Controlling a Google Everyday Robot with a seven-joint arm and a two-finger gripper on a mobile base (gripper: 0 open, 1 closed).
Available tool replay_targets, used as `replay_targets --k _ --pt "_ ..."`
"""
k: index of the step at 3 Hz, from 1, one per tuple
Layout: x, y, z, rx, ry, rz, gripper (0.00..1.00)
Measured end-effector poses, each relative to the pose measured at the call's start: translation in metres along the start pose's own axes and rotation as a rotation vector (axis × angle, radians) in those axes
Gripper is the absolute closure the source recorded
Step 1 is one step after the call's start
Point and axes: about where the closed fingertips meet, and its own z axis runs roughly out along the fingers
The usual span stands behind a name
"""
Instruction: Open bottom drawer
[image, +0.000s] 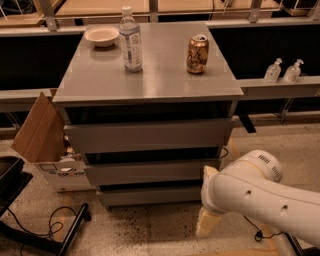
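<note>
Gripper hung low, just right of the bottom drawer; it was open and empty.

Bottom drawer: lowest of three, flat matte-grey front, no handle, panel upright, looks pushed in beneath the middle drawer, close to the floor. Right end partly hidden by the arm; gripper just beside it.
</note>
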Motion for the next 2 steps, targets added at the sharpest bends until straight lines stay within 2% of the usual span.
replay_targets --k 1,2 --pt "-0.013 0.037 0.081 -0.071 0.011 -0.075 0.00" --pt "-0.016 0.053 0.136 -0.104 -0.017 -0.138 0.00"
